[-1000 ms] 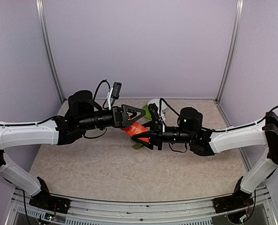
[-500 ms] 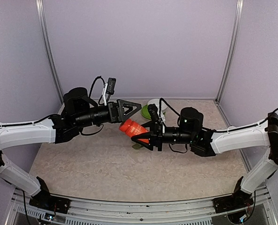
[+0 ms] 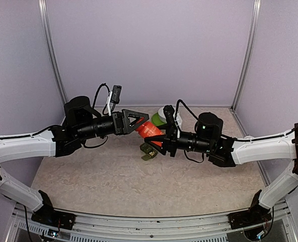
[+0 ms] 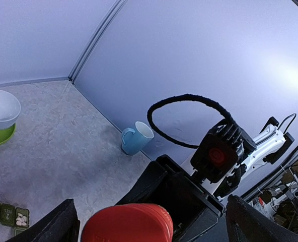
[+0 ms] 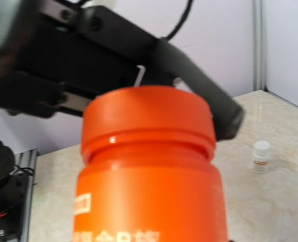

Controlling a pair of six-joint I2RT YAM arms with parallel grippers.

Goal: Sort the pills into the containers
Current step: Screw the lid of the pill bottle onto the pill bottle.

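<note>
1 red bottle point(image 5: 146, 166) filling right wrist view, containers point(image 4: 8, 214), blue mug point(image 4: 135, 138), white bowl point(image 4: 0, 108)

Light is even, soft and bright in the top view, w/ only faint shade under the arms on the table point(image 3: 114, 181). Left wrist view: hot glare patch on the wall point(image 4: 295, 78), wide-angle stretch at the edges. Right wrist view: red bottle point(image 5: 149, 166) approx. sharp, dark shapes behind it blurred, top-left corner smeared.
</note>
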